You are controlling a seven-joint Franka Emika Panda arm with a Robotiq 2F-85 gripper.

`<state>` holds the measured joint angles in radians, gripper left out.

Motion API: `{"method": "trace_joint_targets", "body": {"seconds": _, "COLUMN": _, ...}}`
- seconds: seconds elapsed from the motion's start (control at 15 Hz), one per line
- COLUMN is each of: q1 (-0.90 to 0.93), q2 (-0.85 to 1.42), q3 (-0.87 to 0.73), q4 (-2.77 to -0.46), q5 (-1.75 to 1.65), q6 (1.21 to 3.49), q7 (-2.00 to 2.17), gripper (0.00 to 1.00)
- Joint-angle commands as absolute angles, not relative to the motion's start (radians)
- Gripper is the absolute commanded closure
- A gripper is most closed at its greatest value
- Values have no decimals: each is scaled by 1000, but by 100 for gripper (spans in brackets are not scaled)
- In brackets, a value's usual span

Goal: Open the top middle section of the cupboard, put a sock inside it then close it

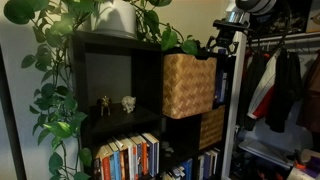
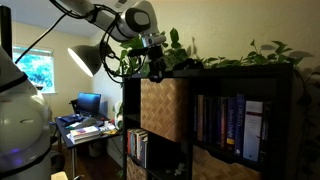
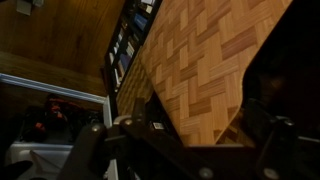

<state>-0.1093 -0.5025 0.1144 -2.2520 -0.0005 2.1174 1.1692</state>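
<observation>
The cupboard is a black cube shelf [image 1: 90, 45]. Its top middle section holds a woven basket drawer [image 1: 188, 85], which also shows in an exterior view [image 2: 165, 108] and fills the wrist view [image 3: 200, 60]. In both exterior views my gripper [image 1: 217, 47] [image 2: 155, 68] is at the basket's top front edge. In the wrist view the gripper [image 3: 190, 115] has its fingers spread wide, with the basket's woven face between them. No sock is in view.
A second woven basket [image 1: 211, 128] sits one row down. Books [image 1: 128, 155] fill the lower shelves and books [image 2: 228, 120] stand beside the basket. Two small figurines [image 1: 117, 103] stand in the open cube. A trailing plant [image 1: 55, 100] tops the shelf. Clothes [image 1: 280, 85] hang nearby.
</observation>
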Motion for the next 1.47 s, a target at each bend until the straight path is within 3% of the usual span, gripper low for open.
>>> {"method": "trace_joint_targets", "body": {"seconds": 0.0, "q1": -114, "q2": -527, "q3": 112, "q4": -2239, "q5": -19, "q6": 2140, "q7": 1157, "gripper": 0}}
{"method": "trace_joint_targets", "body": {"seconds": 1.4, "q1": -117, "q2": -250, "q3": 111, "q4": -2004, "q5": -184, "q6": 2559, "q7": 920, "gripper": 0}}
